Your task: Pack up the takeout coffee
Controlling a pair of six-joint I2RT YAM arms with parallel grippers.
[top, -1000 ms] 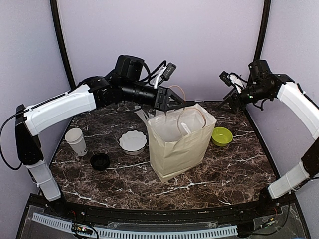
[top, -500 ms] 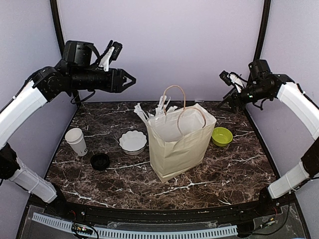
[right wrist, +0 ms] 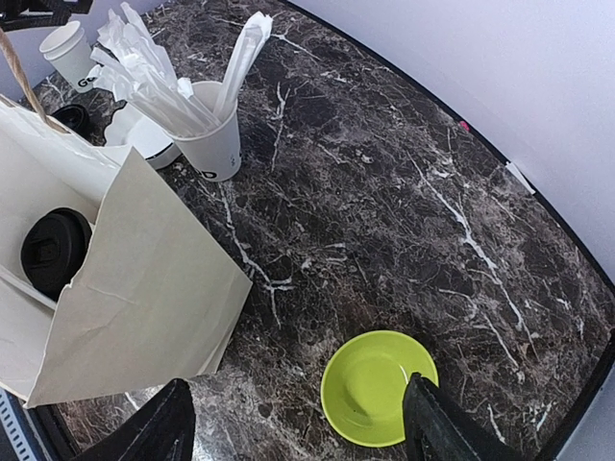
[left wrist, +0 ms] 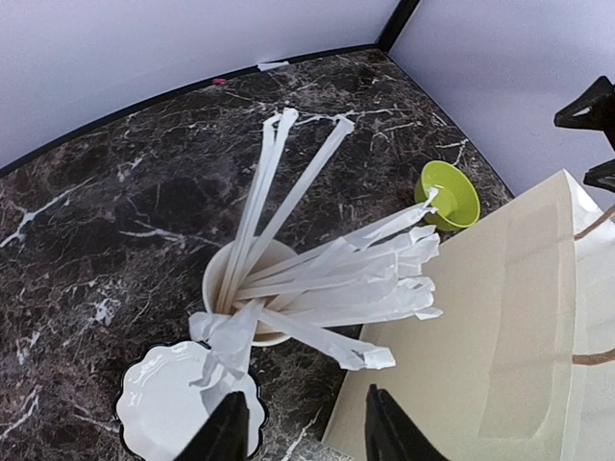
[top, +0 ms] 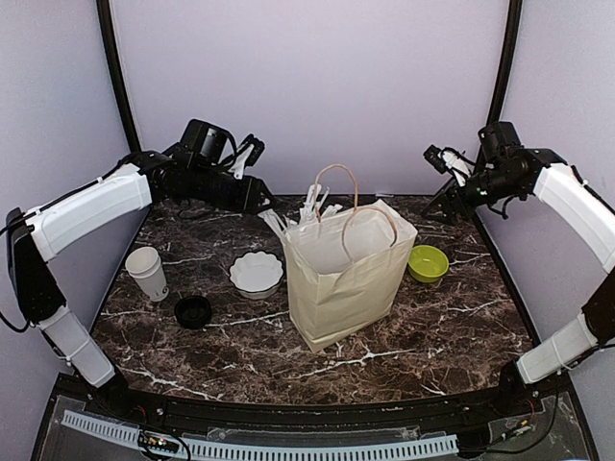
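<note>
Since the lidless cup (top: 146,272) stands upright, near-left of our open, empty left end effector (left wrist: 306,413), we favour that arm.

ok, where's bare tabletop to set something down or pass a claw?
Free: the near strip in front of the paper bag; the right side around and behind the green bowl. Crowded: left of the bag, where open cup, black lid, scalloped bowl and straw cup cluster.
</note>
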